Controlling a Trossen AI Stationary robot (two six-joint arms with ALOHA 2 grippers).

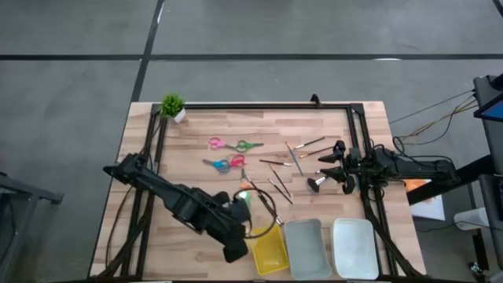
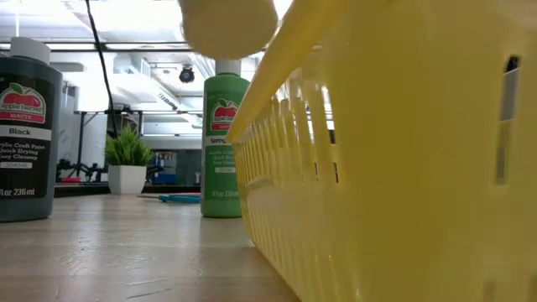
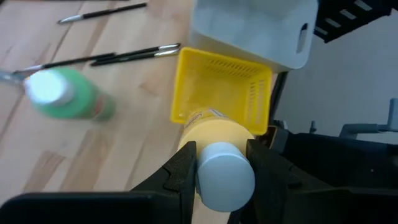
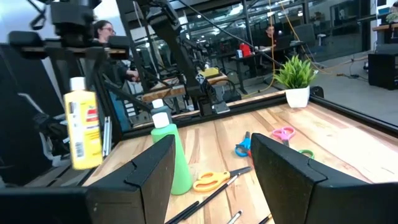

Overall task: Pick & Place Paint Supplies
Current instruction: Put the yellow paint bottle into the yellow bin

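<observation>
My left gripper (image 3: 224, 168) is shut on a yellow paint bottle (image 3: 214, 134) with a white cap. It holds the bottle in the air just by the far-left corner of the yellow tray (image 3: 224, 87). The bottle's blurred bottom (image 2: 226, 25) shows above the tray's rim. A green paint bottle (image 1: 245, 196) stands upright on its base on the table, and a black one (image 2: 25, 134) stands left of it. Five pairs of scissors (image 1: 226, 154), several thin brushes (image 1: 287, 165) and a stubby dark brush (image 1: 317, 183) lie flat mid-table. My right gripper (image 4: 214, 168) rests open at the right edge. My left gripper pinches the yellow bottle at its top end, by the white cap (image 3: 225, 177), with one finger (image 3: 183, 165) on either side. The fingers come from above, slanting down. The bottle hangs below them nearly upright (image 4: 81, 127), lifted clear of the table.
A grey tray (image 1: 305, 248) and a white tray (image 1: 354, 248) stand right of the yellow tray along the near edge. A small potted plant (image 1: 173, 106) sits at the far left corner. Dark frame rails (image 1: 259, 105) border the tabletop. People sit in the room behind.
</observation>
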